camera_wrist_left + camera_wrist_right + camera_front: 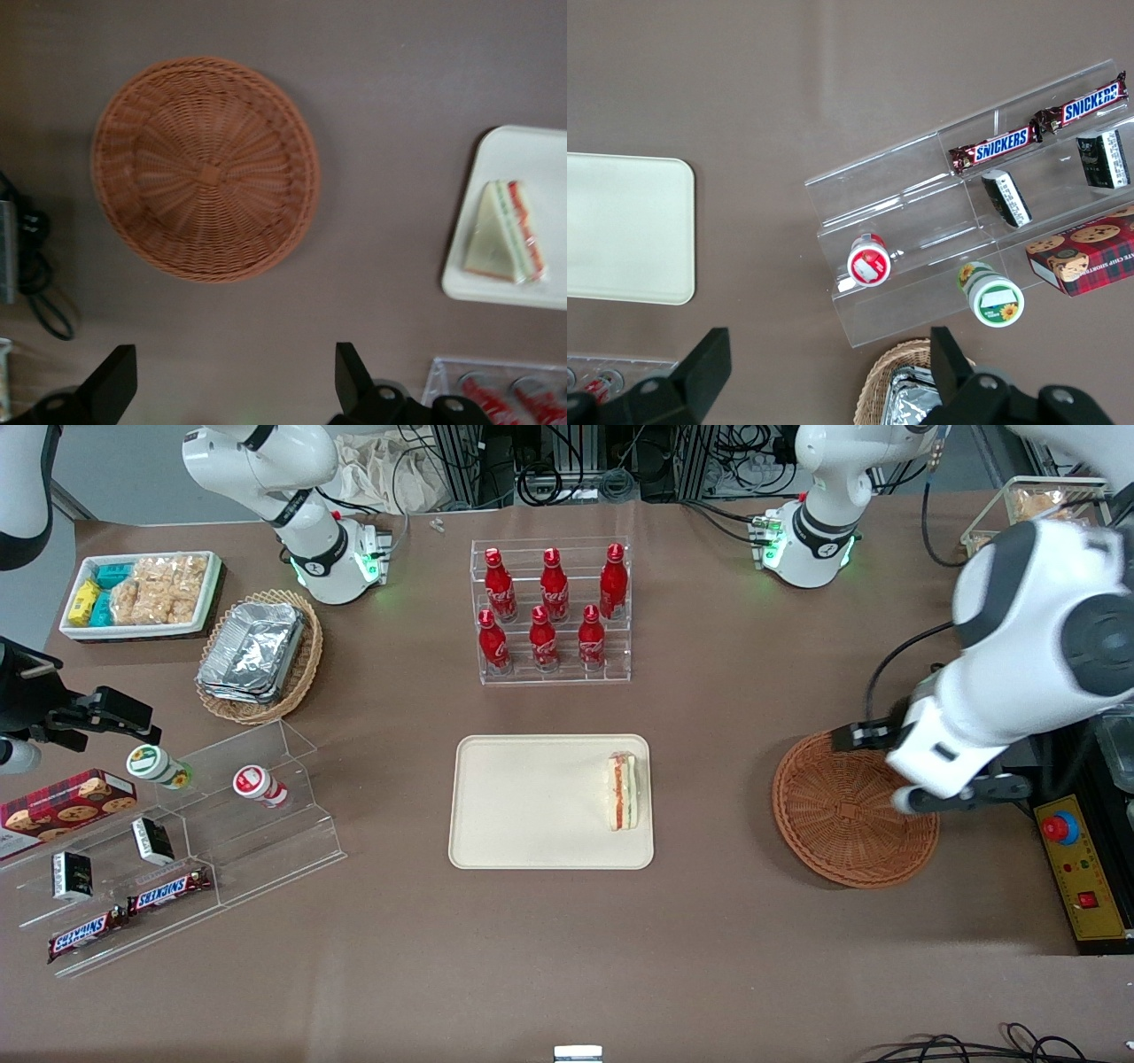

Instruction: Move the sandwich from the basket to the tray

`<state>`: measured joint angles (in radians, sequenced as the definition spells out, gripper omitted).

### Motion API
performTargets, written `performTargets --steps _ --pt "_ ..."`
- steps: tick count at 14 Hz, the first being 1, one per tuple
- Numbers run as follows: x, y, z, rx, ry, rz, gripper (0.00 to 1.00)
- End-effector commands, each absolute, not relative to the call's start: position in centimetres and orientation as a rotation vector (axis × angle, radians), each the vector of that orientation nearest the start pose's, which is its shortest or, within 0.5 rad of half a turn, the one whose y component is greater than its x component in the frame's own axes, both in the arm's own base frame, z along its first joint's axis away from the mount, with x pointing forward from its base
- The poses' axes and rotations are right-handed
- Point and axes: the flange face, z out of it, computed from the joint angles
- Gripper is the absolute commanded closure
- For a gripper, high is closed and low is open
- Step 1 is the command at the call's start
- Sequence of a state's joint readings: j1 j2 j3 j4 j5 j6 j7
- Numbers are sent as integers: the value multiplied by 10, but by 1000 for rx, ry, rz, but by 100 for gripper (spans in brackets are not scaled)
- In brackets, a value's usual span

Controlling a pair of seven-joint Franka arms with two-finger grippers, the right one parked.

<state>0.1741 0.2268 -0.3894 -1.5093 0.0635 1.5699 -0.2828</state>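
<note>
The sandwich (623, 790), a cream wedge with red and green filling, lies on the beige tray (532, 806), at the tray's edge nearest the working arm. The wrist view shows the same sandwich (503, 235) resting on the tray (532, 159). The reddish-brown wicker basket (842, 824) stands beside the tray toward the working arm's end, and it is empty (205, 168). My left gripper (966, 795) hovers above the basket's edge on the side away from the camera. It is open (232, 376), its fingers (354, 376) wide apart with nothing between them.
A clear rack of red bottles (551, 611) stands farther from the camera than the tray. Toward the parked arm's end are a tan basket of foil containers (260, 657), a white snack tray (142, 593) and an acrylic snack stand (177, 841). A yellow button box (1081, 868) sits beside the basket.
</note>
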Motion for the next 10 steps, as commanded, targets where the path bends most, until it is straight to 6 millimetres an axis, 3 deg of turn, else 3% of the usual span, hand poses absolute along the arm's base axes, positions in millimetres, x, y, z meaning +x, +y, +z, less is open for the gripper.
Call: performTargets --steps 1,3,5,10 --pt "554 -56 541 -3109 26 226 0" --pt "539 -31 538 -3113 86 188 0" --pt "533 -22 535 -3114 156 194 0" --pt "556 -9 549 -3110 213 159 0"
